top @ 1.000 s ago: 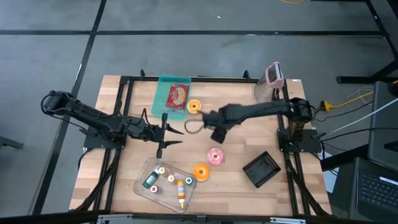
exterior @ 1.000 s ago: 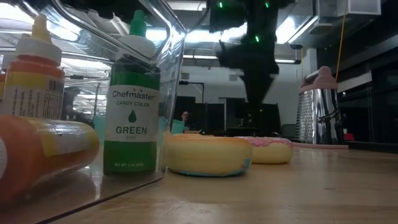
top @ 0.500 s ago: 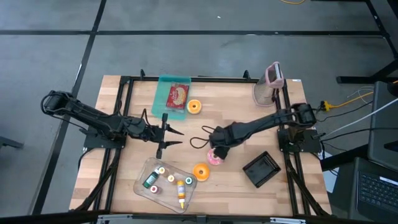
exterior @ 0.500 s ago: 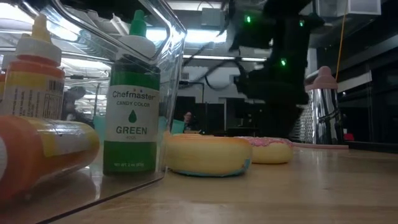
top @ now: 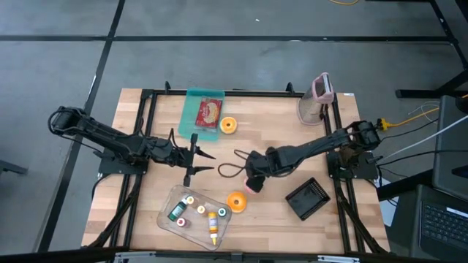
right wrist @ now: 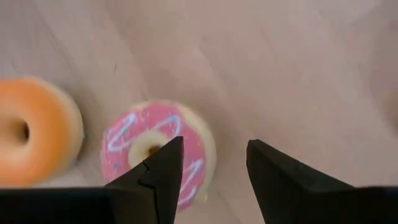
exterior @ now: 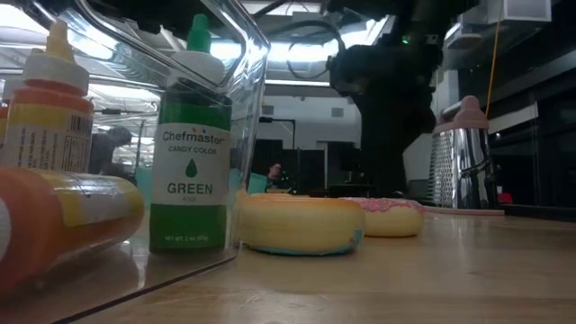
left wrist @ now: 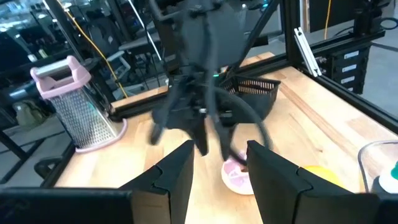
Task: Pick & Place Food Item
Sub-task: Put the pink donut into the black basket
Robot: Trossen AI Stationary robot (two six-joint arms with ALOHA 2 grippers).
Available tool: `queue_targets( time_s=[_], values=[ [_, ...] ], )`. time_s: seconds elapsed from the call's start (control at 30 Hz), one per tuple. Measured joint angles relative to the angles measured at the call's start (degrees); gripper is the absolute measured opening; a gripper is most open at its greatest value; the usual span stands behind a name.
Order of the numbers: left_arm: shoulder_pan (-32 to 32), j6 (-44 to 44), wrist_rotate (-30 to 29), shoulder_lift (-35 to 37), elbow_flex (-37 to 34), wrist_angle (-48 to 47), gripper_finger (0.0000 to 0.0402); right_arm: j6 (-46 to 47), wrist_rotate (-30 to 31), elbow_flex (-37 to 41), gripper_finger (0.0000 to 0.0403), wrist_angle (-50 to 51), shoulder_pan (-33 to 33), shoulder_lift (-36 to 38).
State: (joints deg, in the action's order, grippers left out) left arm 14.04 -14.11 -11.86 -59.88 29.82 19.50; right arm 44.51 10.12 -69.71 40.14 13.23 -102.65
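Observation:
A pink-frosted donut (right wrist: 153, 151) lies flat on the wooden table, with an orange donut (right wrist: 32, 132) beside it. My right gripper (right wrist: 211, 167) hovers over the pink donut, pointing steeply down and open, one finger above the donut's edge and the other past it. From above, the pink donut (top: 253, 188) peeks out under my right gripper (top: 250, 178). Another orange donut (top: 228, 125) rests by a teal tray (top: 205, 109). My left gripper (left wrist: 217, 171) waits open at the table's left-middle, facing the pink donut (left wrist: 236, 175).
A clear bin (top: 193, 212) with several colouring bottles stands near the front edge, left of the orange donut (top: 235, 201). A black basket (top: 307, 199) sits at the front right and a metal grater with a pink handle (top: 320, 95) at the far right. Black frame rails border the table.
My right gripper has swung from the table's middle toward the near edge and down, over the pink donut, tipping to point more steeply downward. Its fingers have stayed open. The donuts have not moved.

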Motion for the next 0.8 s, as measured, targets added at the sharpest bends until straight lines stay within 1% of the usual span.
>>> queue_targets(
  time_s=[0.23,0.4,0.53,0.8],
  values=[
    [0.00,0.89,0.00,0.00,0.00,-0.04,0.0144,1.95,0.87,1.17,0.0174,-0.28,1.16,-0.07],
    [0.00,0.94,0.00,0.00,0.00,-0.02,0.0144,1.81,-1.22,2.18,0.0174,-1.70,1.14,-1.24],
    [0.00,1.38,0.01,0.00,0.00,-0.04,0.0143,2.32,-4.42,4.62,0.0174,-6.37,1.25,-2.05],
    [0.00,1.49,1.31,0.00,0.00,-0.10,0.0143,3.24,-4.58,5.41,0.0174,-7.61,1.25,-2.06]
  ],
)
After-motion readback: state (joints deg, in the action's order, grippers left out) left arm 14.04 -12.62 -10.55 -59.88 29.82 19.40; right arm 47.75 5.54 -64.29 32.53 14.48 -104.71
